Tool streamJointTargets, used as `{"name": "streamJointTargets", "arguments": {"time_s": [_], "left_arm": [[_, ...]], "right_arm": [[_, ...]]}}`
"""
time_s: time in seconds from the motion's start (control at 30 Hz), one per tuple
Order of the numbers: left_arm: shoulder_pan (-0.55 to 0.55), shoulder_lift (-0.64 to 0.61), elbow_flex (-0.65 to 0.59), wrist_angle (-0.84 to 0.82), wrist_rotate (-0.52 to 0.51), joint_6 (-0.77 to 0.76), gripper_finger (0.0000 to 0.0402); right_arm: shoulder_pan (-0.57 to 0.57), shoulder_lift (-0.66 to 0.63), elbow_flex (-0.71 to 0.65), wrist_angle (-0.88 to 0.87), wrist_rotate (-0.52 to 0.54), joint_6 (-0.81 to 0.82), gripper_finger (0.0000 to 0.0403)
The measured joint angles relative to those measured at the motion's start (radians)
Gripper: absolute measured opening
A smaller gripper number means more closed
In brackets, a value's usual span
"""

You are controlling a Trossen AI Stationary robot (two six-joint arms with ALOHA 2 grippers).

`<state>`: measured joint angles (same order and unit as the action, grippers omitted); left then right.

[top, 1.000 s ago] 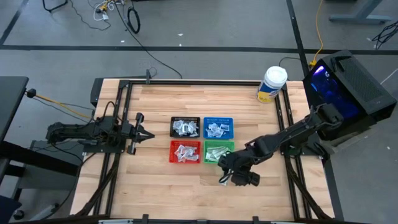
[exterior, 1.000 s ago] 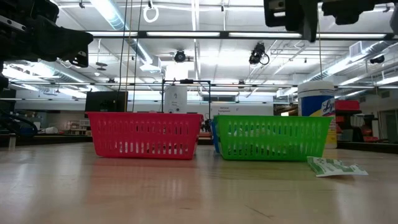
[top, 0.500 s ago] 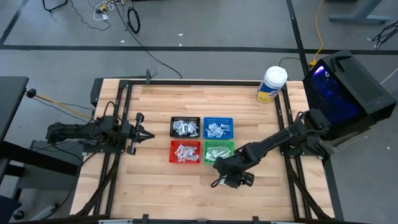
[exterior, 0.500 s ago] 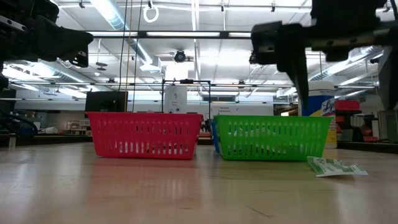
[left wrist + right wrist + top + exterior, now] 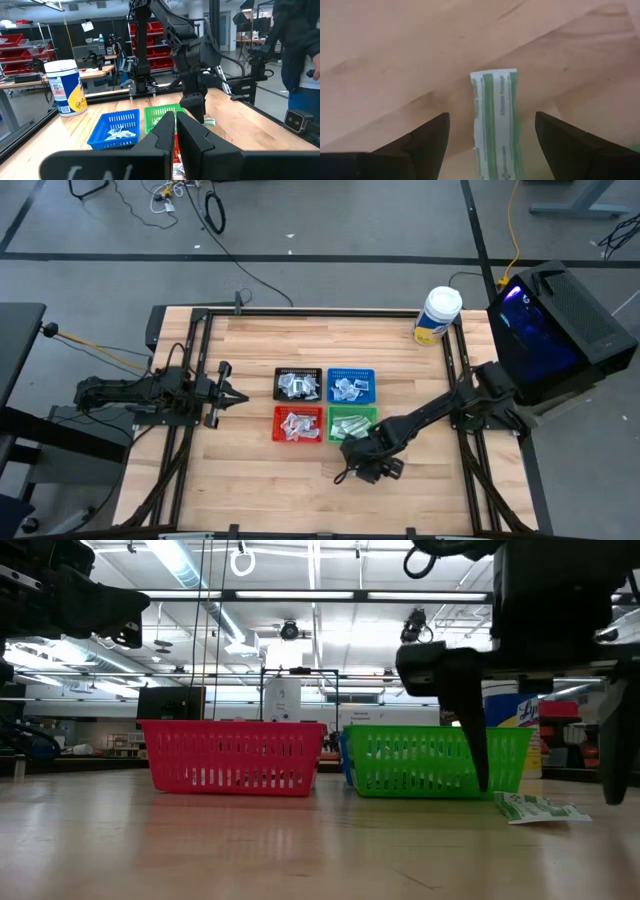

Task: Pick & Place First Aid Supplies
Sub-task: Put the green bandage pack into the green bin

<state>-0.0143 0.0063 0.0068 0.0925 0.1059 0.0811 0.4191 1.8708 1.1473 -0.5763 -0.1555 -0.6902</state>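
Note:
A narrow white-and-green packet (image 5: 496,120) lies flat on the wooden table (image 5: 250,470), just in front of the green tray (image 5: 435,760). My right gripper (image 5: 492,145) hangs open above it, pointing steeply down, one finger on each side of the packet (image 5: 540,807) and clear of it. More packets fill the black (image 5: 297,384), blue (image 5: 352,385), red (image 5: 298,424) and green (image 5: 352,423) trays. My left gripper (image 5: 222,387) waits shut and level at the table's left side.
A big white jar with a yellow label (image 5: 437,315) stands at the far right corner. A black metal frame (image 5: 190,430) runs along the table's edges. A person (image 5: 300,50) stands beyond the table in the left wrist view. Bare wood lies near the front edge.
My right gripper has come down toward the packet in front of the green tray, shifting a little toward the table's left and tipping more steeply downward. Its fingers have stayed open. The packet has not moved.

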Motion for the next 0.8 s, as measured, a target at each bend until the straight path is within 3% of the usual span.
{"name": "streamJointTargets", "arguments": {"time_s": [0.43,0.8], "left_arm": [[0.000,0.000,0.000,0.000,0.000,0.000,0.0025],[0.000,0.000,0.000,0.000,0.000,0.000,0.0025]], "right_arm": [[-0.001,0.036,0.002,0.003,0.005,-0.001,0.0293],[0.000,0.038,0.002,-0.005,0.000,0.000,0.0232]]}}
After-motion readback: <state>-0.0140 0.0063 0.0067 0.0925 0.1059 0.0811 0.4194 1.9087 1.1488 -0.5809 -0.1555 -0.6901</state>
